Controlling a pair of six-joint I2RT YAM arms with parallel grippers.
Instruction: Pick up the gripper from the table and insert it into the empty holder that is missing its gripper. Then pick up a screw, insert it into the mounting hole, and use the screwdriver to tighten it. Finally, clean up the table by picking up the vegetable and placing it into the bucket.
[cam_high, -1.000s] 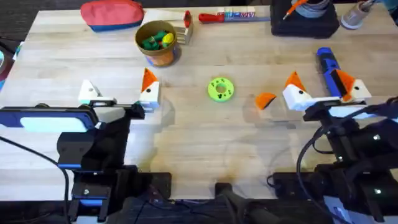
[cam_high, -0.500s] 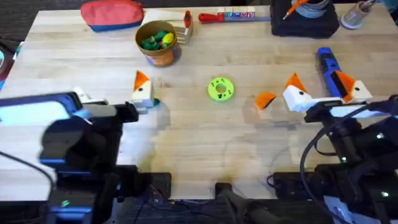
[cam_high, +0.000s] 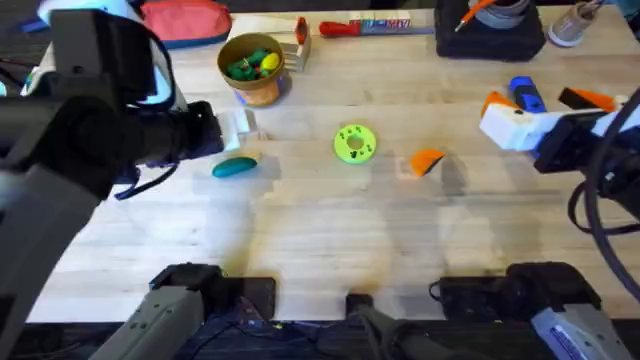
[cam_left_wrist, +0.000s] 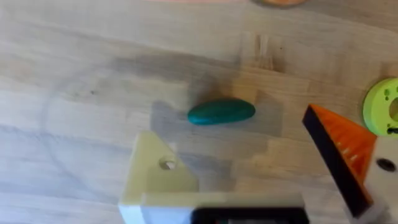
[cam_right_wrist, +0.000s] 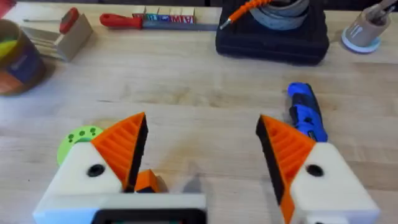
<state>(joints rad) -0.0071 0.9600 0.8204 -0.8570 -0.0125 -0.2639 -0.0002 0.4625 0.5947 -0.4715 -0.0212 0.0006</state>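
The loose orange gripper (cam_high: 428, 160) lies on the table (cam_high: 330, 230), right of centre, and peeks out behind one finger in the right wrist view (cam_right_wrist: 147, 182). My left gripper (cam_left_wrist: 249, 168) hangs open above the teal vegetable (cam_left_wrist: 221, 112). One side of it is the bare white holder (cam_left_wrist: 158, 177); the other carries an orange finger (cam_left_wrist: 342, 149). Overhead, the left gripper (cam_high: 238, 126) hovers just behind the vegetable (cam_high: 235, 167). My right gripper (cam_high: 545, 100) is open and empty, near the blue screwdriver (cam_high: 525, 93). The bucket (cam_high: 252, 68) stands at the back, toys inside.
A lime-green disc (cam_high: 354, 142) sits at mid-table. Along the back edge are a red pouch (cam_high: 185, 22), a small wooden block (cam_high: 296, 45), a red-handled tool (cam_high: 365, 26) and a black case (cam_high: 490, 25). The raised left arm spans the upper left.
The left arm has risen and swung toward the back left, uncovering the vegetable. The right gripper has lifted and shifted right and back, away from the loose orange gripper.
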